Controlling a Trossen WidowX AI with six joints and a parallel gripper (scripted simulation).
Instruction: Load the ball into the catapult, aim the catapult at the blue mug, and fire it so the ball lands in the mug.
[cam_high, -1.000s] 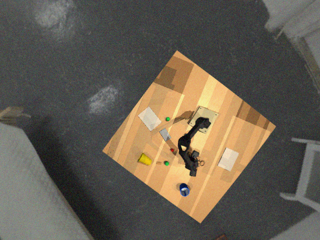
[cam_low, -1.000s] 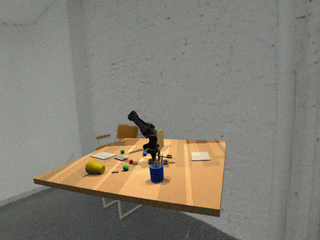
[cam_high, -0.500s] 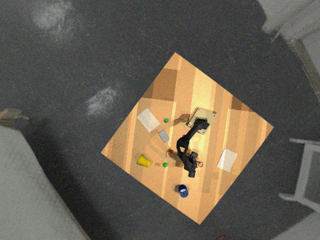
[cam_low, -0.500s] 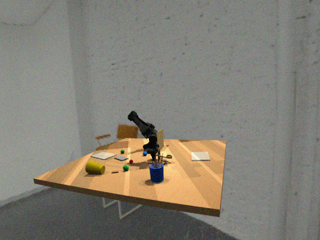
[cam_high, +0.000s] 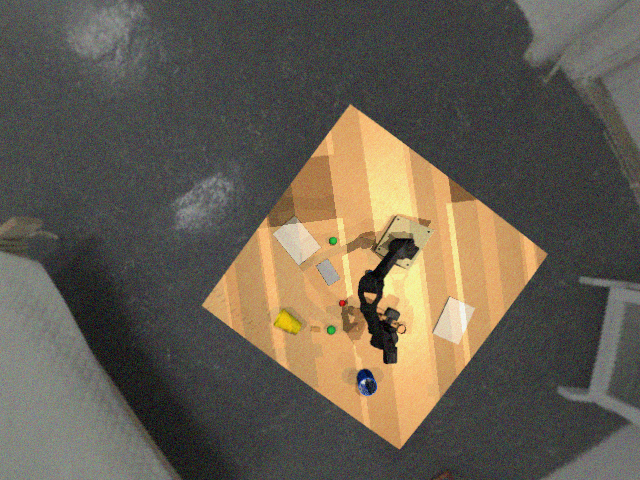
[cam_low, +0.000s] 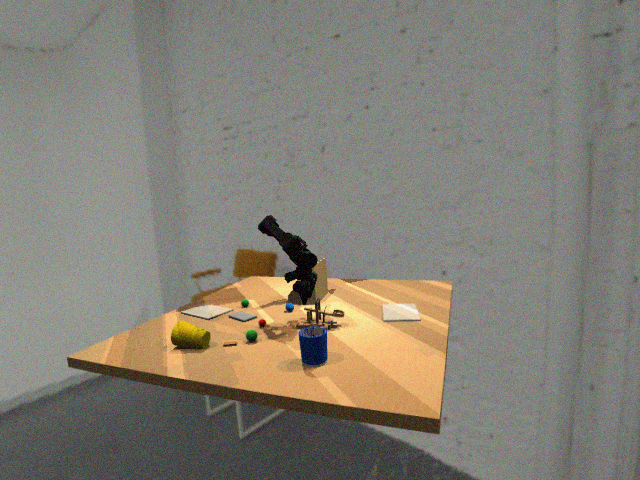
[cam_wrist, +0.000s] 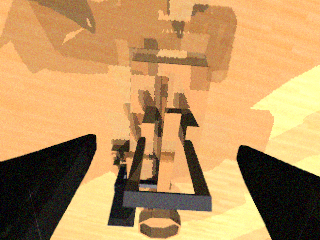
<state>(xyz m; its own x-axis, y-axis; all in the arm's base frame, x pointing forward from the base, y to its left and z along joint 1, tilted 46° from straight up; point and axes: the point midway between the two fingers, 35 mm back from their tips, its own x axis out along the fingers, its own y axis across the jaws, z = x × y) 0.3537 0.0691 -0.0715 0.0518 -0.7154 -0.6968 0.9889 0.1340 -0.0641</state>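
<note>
My gripper (cam_wrist: 167, 146) is open in the wrist view, its fingers wide on either side of the wooden catapult (cam_wrist: 167, 201), with nothing between them. The catapult's round cup (cam_wrist: 159, 214) (cam_low: 338, 313) shows no ball in it; in the top view my arm hides most of the catapult. The blue mug (cam_high: 366, 375) (cam_low: 313, 348) stands upright near the table's corner. A red ball (cam_high: 342, 302) (cam_low: 262, 322), a blue ball (cam_low: 290, 306) and two green balls, one (cam_high: 332, 240) (cam_low: 245, 302) farther back and one (cam_high: 331, 329) (cam_low: 251, 335) nearer the mug, lie on the table.
A yellow cup (cam_high: 287, 321) (cam_low: 188, 335) lies on its side near a small wooden piece (cam_high: 315, 328) (cam_low: 230, 343). Flat tiles lie around: two white (cam_high: 296, 240) (cam_high: 453, 320) (cam_low: 401, 312) and one grey (cam_high: 328, 271) (cam_low: 242, 316). A pale board (cam_high: 418, 232) (cam_low: 321, 279) is by my arm.
</note>
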